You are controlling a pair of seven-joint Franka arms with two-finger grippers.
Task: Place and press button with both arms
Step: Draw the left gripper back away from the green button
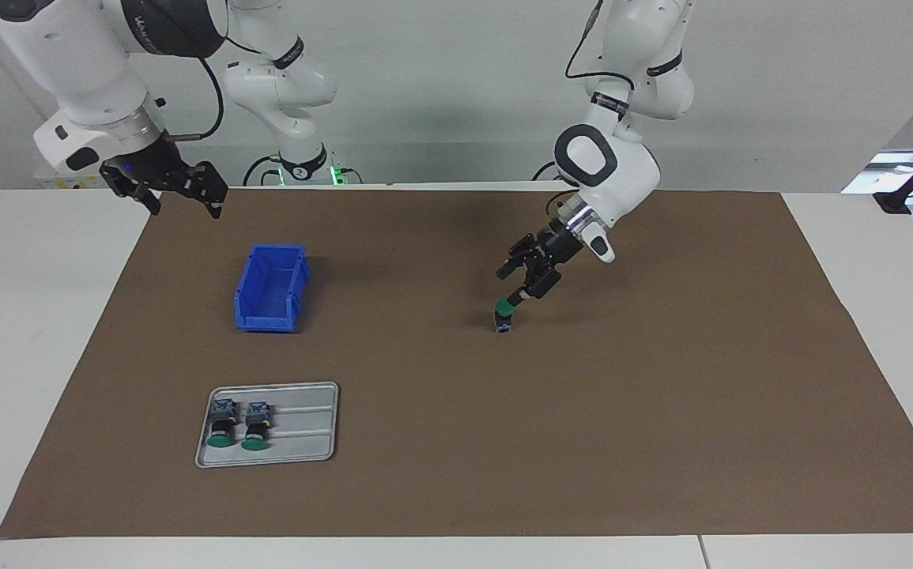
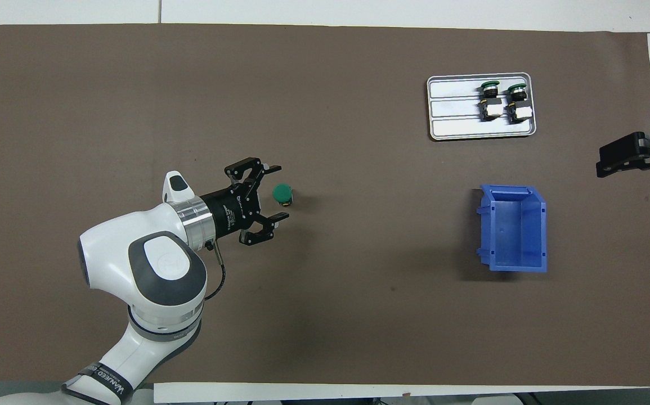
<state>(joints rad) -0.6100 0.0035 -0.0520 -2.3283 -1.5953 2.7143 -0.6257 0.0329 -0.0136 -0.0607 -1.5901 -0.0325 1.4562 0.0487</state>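
Observation:
A button (image 1: 505,313) with a green cap (image 2: 282,192) stands upright on the brown mat (image 1: 456,442), toward the left arm's end. My left gripper (image 1: 511,286) reaches down to it at a slant. This gripper (image 2: 279,192) is open, with its fingers still above the table and short of the cap. My right gripper (image 1: 186,209) hangs open and empty in the air over the mat's edge at the right arm's end, with its arm waiting; in the overhead view it (image 2: 631,151) shows at the edge.
A blue open bin (image 1: 270,288) (image 2: 513,228) sits on the mat toward the right arm's end. Farther from the robots lies a grey tray (image 1: 307,442) (image 2: 454,126) holding two more green-capped buttons (image 1: 224,423) (image 2: 489,100) on their sides.

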